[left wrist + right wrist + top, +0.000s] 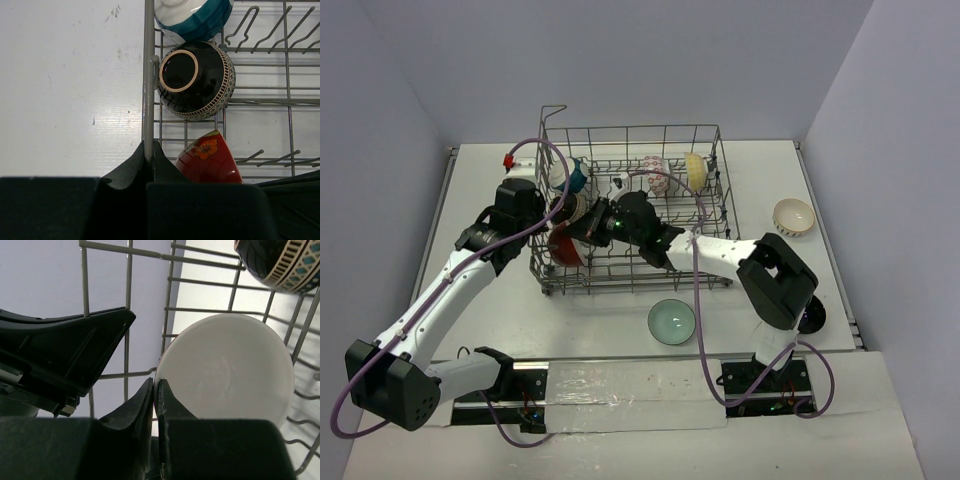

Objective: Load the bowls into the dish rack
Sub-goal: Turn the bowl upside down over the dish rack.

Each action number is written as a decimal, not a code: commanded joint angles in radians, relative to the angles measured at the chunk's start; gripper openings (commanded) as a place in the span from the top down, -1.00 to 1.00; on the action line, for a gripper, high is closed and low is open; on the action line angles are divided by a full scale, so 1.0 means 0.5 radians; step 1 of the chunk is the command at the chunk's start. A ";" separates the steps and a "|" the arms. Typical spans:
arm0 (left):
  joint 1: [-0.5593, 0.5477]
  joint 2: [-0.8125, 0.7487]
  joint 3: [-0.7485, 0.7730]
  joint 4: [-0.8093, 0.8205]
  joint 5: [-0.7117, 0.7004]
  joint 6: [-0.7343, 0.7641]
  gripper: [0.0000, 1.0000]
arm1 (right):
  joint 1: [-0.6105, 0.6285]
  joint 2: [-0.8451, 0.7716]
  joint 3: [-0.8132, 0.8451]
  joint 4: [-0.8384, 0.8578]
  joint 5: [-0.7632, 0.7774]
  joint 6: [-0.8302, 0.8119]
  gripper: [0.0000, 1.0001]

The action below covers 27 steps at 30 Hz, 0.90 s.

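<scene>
Seen from above, the dish rack (620, 280) stands in the middle of the bench (485, 180). The left arm (450, 280) and the right arm (720, 248) both reach to its left part. A pale green bowl (672, 320) sits on the bench just below the rack. A cream bowl (794, 215) lies at the right of the frame, well apart from it.

In the left wrist view, the left pincer (149, 150) is closed tight on the top rail of the rack's side wall. Inside that wall a blue bowl (195, 17), a black bowl (195, 80) with a patterned band and a red bowl (210, 157) with a flower stand one under another.

In the right wrist view, the right pincer (155, 390) is clamped on the rim of the red bowl, which is white inside (230, 365), at the middle right among the rack wires. Whether the bowl already rests on the wires, I cannot tell.

The bowl looks like glazed ceramic. I judge it stiff, rather heavy for such a thin pinch, slippery, and easy to chip against metal. The rim seems the right place to hold, with one finger inside and one outside, set deep.
</scene>
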 commanded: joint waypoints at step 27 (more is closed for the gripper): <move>-0.025 -0.036 -0.010 -0.074 0.168 0.026 1.00 | -0.054 -0.063 -0.175 -0.116 -0.032 0.288 0.74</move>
